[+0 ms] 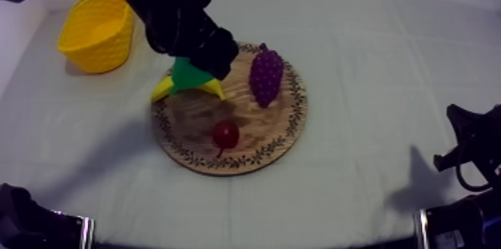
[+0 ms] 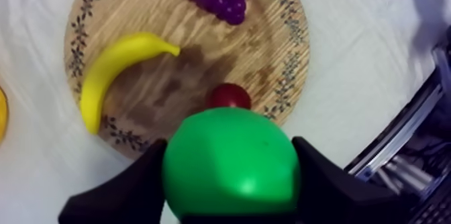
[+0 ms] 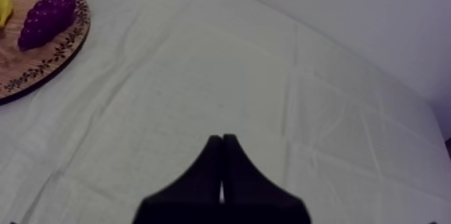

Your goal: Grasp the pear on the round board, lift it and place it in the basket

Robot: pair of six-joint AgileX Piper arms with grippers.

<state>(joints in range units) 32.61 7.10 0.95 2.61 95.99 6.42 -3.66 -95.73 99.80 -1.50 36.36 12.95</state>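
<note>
Table (image 1: 373,65): grey-white, carries our wooden board (image 1: 277,142) and yellow basket (image 1: 95,30), apart.
Pear (image 2: 231,159): held above the board in our left gripper (image 2: 230,173), jaws clamped round it.
Right gripper (image 3: 222,147): jaws pressed together over the table.

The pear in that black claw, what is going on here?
The robot's left gripper is shut on the green pear and holds it above the round wooden board. A banana, a bunch of grapes and a small red fruit lie on the board. The yellow basket, where the pear should go, stands apart at the table's left side. The right gripper, shut on nothing, rests over the cloth.
</note>
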